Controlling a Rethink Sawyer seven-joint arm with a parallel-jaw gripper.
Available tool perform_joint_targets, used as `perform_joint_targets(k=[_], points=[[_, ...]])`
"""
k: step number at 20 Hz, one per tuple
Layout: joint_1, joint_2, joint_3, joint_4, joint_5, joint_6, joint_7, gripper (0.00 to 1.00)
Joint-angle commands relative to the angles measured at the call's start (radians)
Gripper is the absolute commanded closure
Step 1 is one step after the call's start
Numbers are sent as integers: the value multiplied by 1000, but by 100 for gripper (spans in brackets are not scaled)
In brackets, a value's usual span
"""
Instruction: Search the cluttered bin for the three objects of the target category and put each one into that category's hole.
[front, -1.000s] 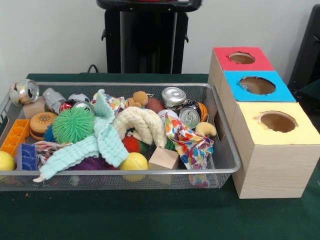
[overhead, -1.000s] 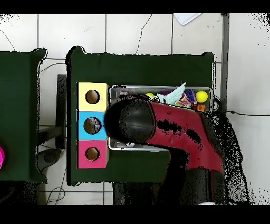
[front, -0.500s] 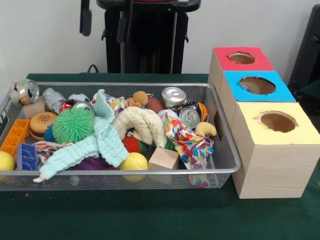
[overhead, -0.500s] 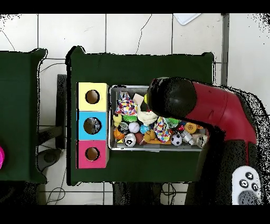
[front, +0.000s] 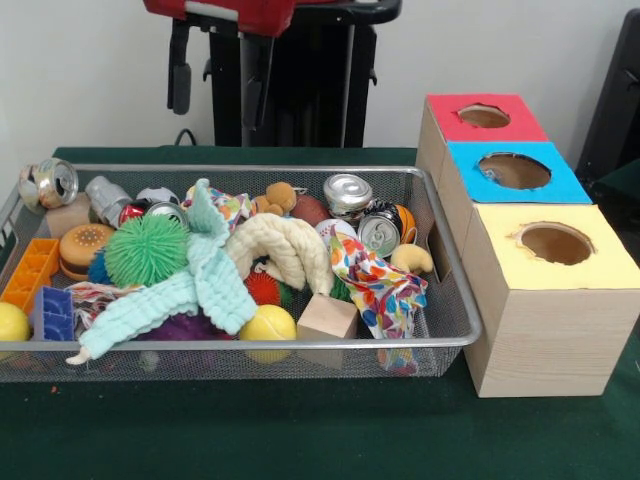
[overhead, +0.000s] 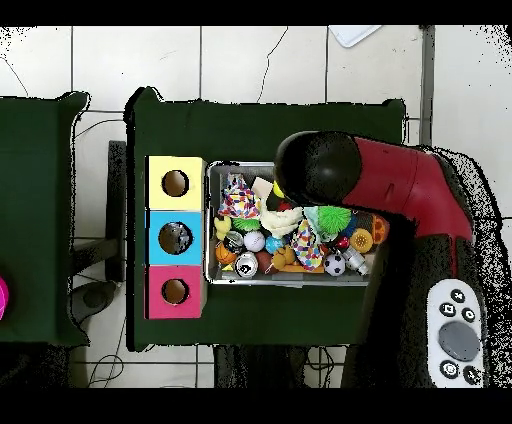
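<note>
Green-clothed table (front: 300, 440) carries everything. Red and black arm (overhead: 400, 190) reaches over the bin from about 4 o'clock in the overhead view, its dark round end covering the bin's 12 o'clock part. Wire mesh bin (front: 455, 330) sits at 9 o'clock of the box row and is packed with clutter. Three wooden boxes touch in a line at the bin's 3 o'clock side in the front view: yellow-topped box (front: 590, 270) nearest, blue-topped box (front: 560, 185) in the middle, red-topped box (front: 445, 122) farthest, each with one round hole on top. Gripper (front: 220, 75) hangs high above the bin's near half at roughly 11 o'clock in the front view, two dark fingers (front: 180, 70) spread apart, nothing between them, clear of the clutter. Inside the bin: mint knitted cloth (front: 200, 285) draped across the centre-left, cream rope ring (front: 280, 245) just at its 3 o'clock, green spiky ball (front: 146, 250) at its 10 o'clock, patterned cloth (front: 380, 285) toward 4 o'clock, wooden cube (front: 327, 318) and yellow ball (front: 267, 324) against the near rim. Crushed cans (front: 348, 192) lie along the far side, one more can (front: 52, 182) on the 10 o'clock corner rim. Orange plastic piece (front: 30, 270) and blue block (front: 53, 312) at 8 o'clock. Target category cannot be told.
</note>
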Motion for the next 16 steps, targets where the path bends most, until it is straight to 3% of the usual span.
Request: perform_joint_targets(k=[1, 5, 10, 16], points=[[-44, 35, 117, -17, -39, 135, -186, 0], [-55, 2, 136, -20, -22, 165, -181, 0], [-75, 19, 173, -52, -17, 140, -174, 0], [-79, 35, 172, -122, -42, 207, -165, 0]])
